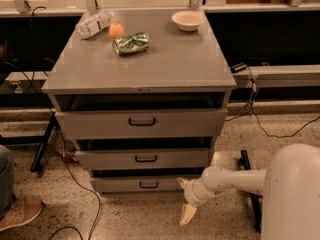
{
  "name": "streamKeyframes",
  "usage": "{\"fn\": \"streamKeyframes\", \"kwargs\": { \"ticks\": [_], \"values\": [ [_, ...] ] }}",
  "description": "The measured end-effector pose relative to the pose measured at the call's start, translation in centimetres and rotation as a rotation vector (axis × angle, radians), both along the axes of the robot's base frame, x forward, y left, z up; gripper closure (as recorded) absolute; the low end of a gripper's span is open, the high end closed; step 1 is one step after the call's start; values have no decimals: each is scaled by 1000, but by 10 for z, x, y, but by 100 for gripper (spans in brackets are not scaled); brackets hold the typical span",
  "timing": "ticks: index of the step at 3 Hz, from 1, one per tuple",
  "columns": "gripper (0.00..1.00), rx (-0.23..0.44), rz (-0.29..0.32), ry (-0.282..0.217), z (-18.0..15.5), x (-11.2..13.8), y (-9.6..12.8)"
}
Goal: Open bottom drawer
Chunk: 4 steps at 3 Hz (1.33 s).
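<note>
The bottom drawer [135, 184] is the slimmest grey front of three, lowest in the grey cabinet, with a small black bar handle [148, 185]. It stands shut or nearly so, with a dark gap above its front. My gripper [185, 202] hangs low at the end of the white arm, just right of the drawer's right end and near the floor. One cream finger [187, 214] points down at the floor; another tip [181, 182] lies against the drawer's right corner. It holds nothing.
The mid drawer [145, 158] and tall top drawer [142, 122] sit above. On the cabinet top lie a bowl [187, 20], an orange [116, 30], a green can [131, 42] and a plastic bottle [93, 24]. Cables [80, 204] trail on the floor at left, by a person's shoe [19, 214].
</note>
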State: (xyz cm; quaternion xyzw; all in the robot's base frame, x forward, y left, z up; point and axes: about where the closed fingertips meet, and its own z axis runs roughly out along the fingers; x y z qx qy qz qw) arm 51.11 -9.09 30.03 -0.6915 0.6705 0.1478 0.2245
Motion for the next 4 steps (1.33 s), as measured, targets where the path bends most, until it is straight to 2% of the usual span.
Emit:
{"fn": "streamKeyframes", "kwargs": {
  "ticks": [1, 3, 4],
  "values": [
    [0, 4, -2, -54, -16, 39, -1],
    [0, -10, -7, -66, -29, 40, -2],
    [0, -16, -18, -78, -57, 44, -8]
  ]
}}
